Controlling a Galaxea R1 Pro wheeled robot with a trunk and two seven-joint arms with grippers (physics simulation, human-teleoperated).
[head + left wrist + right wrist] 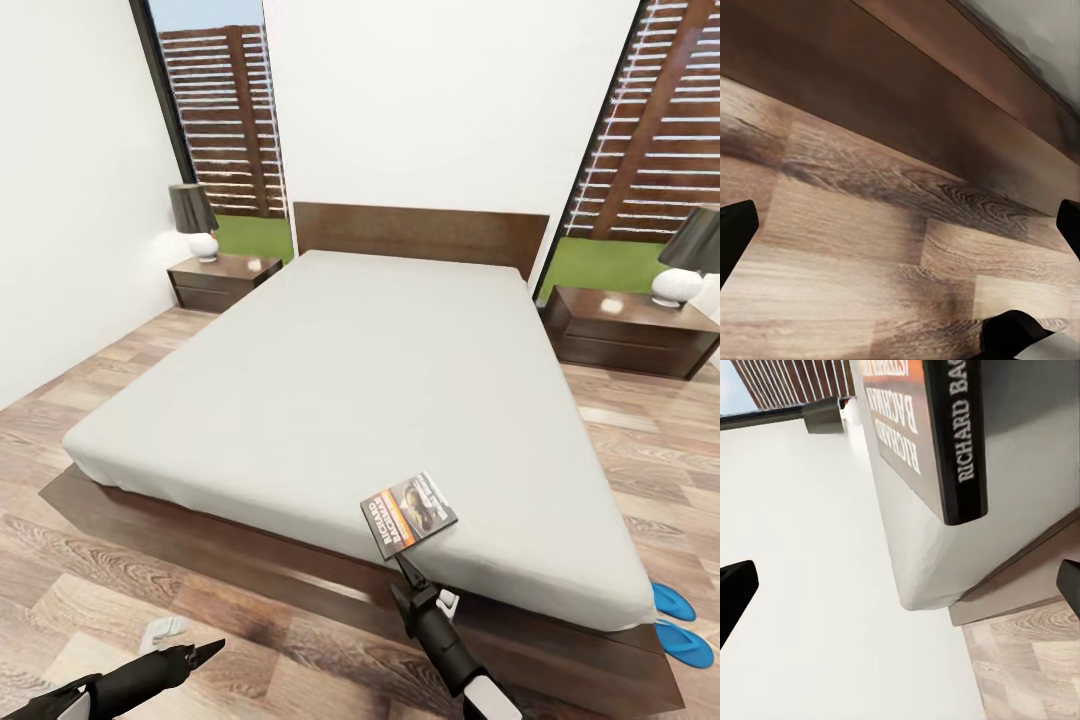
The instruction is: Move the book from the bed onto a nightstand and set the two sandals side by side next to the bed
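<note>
Head view: book [408,513] lies at the bed's [330,400] foot edge; right gripper [408,574] just below it, fingers apart; left gripper [205,652] apart too.

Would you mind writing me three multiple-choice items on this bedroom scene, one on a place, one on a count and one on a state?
1. Where does the book lie?
A. on the near edge of the bed
B. on a nightstand
C. on the floor

2. How many lamps stand on the nightstands?
A. none
B. one
C. two

3. How is the right gripper in relation to the book?
A. shut on it, lifting it
C. resting on the headboard
B. open, just short of it

Answers: 1 A, the book rests on the mattress near its front edge. 2 C, one lamp on the left nightstand, another on the right nightstand. 3 B, the right wrist view shows its fingertips spread, with the book ahead between them.
</note>
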